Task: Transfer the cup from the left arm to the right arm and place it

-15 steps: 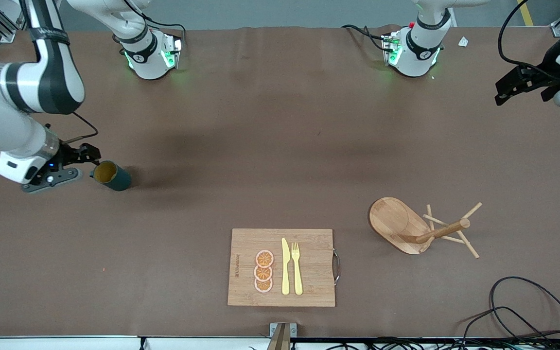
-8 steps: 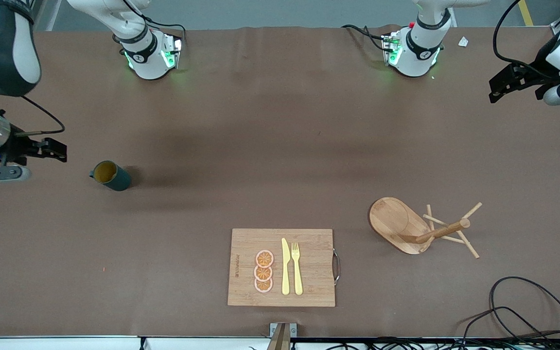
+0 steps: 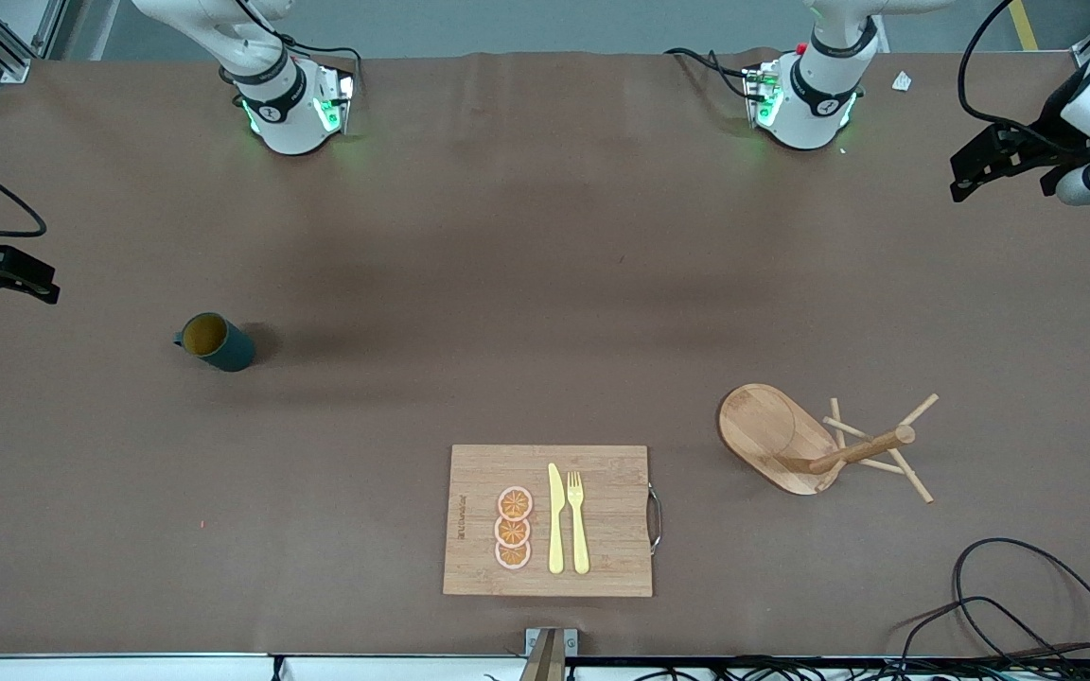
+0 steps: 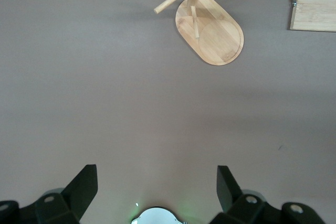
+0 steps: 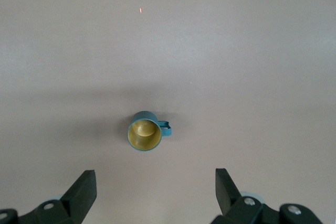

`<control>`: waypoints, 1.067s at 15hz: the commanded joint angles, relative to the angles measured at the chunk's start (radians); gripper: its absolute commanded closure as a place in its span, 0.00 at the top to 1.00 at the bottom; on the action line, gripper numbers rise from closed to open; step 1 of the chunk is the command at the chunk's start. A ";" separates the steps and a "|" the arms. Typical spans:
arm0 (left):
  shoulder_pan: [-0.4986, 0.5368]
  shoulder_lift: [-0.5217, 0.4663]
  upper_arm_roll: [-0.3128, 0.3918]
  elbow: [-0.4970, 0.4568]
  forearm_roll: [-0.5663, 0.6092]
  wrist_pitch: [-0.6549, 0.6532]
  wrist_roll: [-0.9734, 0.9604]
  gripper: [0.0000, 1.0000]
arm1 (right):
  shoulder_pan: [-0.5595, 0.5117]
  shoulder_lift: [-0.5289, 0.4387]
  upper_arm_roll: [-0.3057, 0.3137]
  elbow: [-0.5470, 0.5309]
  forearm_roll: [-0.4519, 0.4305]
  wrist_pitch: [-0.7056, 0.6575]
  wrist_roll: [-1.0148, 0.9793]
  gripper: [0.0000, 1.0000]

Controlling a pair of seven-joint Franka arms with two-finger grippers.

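Note:
The cup point(image 3: 215, 342), dark teal with a tan-yellow inside, stands upright on the brown table toward the right arm's end. In the right wrist view it point(image 5: 145, 131) shows from above, its small handle to one side. My right gripper point(image 3: 25, 279) is open and empty, raised over the table's edge at the right arm's end, apart from the cup; its jaws point(image 5: 155, 192) stand wide with bare table between them. My left gripper point(image 3: 999, 180) is open and empty, up over the left arm's end of the table, and its own view point(image 4: 157, 192) shows nothing between the jaws.
A wooden mug rack point(image 3: 810, 440) stands upright toward the left arm's end, also in the left wrist view point(image 4: 210, 27). A cutting board point(image 3: 469, 473) with orange slices point(image 3: 513, 528), a knife point(image 3: 555, 518) and a fork point(image 3: 578, 520) lies near the front camera. Cables point(image 3: 1028, 605) lie at the near corner.
My right gripper has drawn away from the cup toward the table's end and risen, leaving the cup standing where it was. My left gripper shifted slightly.

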 commanded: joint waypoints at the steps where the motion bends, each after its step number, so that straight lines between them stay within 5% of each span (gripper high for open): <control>1: 0.000 -0.013 -0.005 -0.009 -0.018 0.009 0.013 1.00 | -0.012 0.019 0.010 0.036 0.022 -0.035 0.012 1.00; 10: 0.000 -0.010 -0.005 -0.005 -0.018 0.004 0.020 1.00 | -0.039 -0.009 0.009 0.033 0.126 -0.175 0.128 1.00; 16: 0.003 -0.011 -0.005 -0.001 -0.017 0.002 0.022 1.00 | -0.032 -0.165 0.013 -0.080 0.105 -0.144 0.115 1.00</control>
